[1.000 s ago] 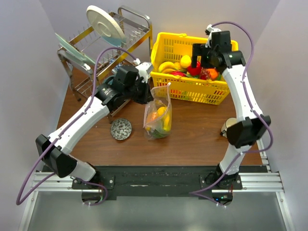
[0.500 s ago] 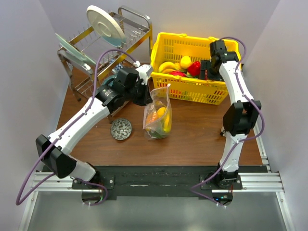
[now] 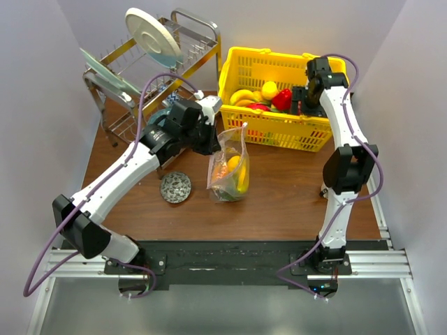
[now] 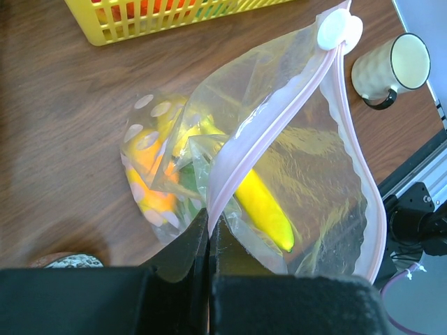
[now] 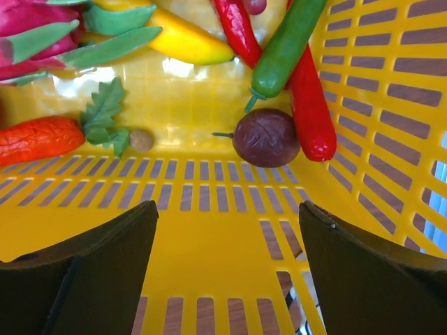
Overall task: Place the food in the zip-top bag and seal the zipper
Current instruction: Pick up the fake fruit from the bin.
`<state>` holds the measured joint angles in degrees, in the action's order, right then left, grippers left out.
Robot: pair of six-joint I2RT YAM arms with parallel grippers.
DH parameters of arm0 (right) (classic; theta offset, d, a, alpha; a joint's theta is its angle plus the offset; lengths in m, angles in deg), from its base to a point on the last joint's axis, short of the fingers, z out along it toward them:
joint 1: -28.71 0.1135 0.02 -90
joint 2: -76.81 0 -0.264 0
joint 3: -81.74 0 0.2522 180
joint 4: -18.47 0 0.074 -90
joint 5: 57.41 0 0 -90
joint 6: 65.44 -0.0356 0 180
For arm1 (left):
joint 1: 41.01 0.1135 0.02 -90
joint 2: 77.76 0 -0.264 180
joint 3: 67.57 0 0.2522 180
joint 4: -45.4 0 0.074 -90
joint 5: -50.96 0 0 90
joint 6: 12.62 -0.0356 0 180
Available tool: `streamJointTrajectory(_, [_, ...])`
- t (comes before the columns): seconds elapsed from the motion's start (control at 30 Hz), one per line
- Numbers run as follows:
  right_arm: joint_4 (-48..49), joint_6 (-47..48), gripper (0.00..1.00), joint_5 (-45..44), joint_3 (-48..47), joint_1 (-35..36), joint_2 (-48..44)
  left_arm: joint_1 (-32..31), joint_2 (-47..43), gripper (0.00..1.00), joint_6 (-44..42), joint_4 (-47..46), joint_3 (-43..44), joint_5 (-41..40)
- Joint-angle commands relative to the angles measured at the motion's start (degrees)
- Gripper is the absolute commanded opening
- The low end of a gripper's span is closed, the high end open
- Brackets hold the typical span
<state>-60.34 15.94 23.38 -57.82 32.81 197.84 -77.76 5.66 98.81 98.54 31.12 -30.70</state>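
The clear zip-top bag (image 3: 228, 164) stands on the table in front of the yellow basket (image 3: 279, 136). Its mouth is open, and a yellow banana (image 4: 262, 206) and an orange piece (image 4: 150, 167) lie inside. My left gripper (image 4: 208, 223) is shut on the pink zipper (image 4: 279, 115) strip at the bag's near rim; the white slider (image 4: 334, 29) sits at the far end. My right gripper (image 5: 228, 209) is open, high inside the basket's right end, facing the near wall. A dark purple fruit (image 5: 265, 137), a green piece (image 5: 290, 38), a red chili (image 5: 311, 105) and a carrot (image 5: 38, 138) lie well below its fingertips.
A metal dish rack (image 3: 150, 70) with plates stands at the back left. A round patterned disc (image 3: 175, 187) lies left of the bag. A cream mug (image 4: 387, 66) sits to the bag's right. The basket's walls (image 5: 391, 139) close in on the right gripper.
My right gripper has moved from above the basket's food to its right end and gone down inside, its jaws narrowing slightly. The left gripper and bag have stayed still.
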Motion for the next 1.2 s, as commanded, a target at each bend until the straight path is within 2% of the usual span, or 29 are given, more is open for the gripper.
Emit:
streamJointTrajectory(0.0, [-1.04,0.36,0.86,-0.29,-7.51,-1.29,9.04,0.45,-1.42,0.00,-0.87,-1.85,0.68,0.27])
streamJointTrajectory(0.07, [-0.78,0.45,0.87,0.07,-12.25,-1.29,8.79,0.45,-1.33,0.00,-0.86,-1.85,0.68,0.19])
streamJointTrajectory(0.17, [1.41,0.10,0.87,0.77,-14.38,-1.29,6.68,0.45,-1.24,0.00,-0.69,-2.11,0.59,0.19])
streamJointTrajectory(0.33, [4.59,-0.17,0.89,1.05,-13.25,-1.20,4.30,0.54,-1.15,0.00,-0.51,-2.37,0.59,0.54])
streamJointTrajectory(0.6, [-1.56,0.45,0.89,-2.65,-12.81,-1.29,10.88,0.54,-1.15,0.00,-0.60,-2.29,0.77,0.63])
streamJointTrajectory(0.93, [-0.77,0.54,0.89,-8.18,-0.42,-1.29,9.84,0.45,-1.50,0.00,-0.95,-2.11,0.50,0.71])
streamJointTrajectory(1.17, [1.51,0.98,0.91,-8.28,5.55,-1.37,10.98,0.45,-1.77,0.00,-0.86,-2.81,-0.55,1.33])
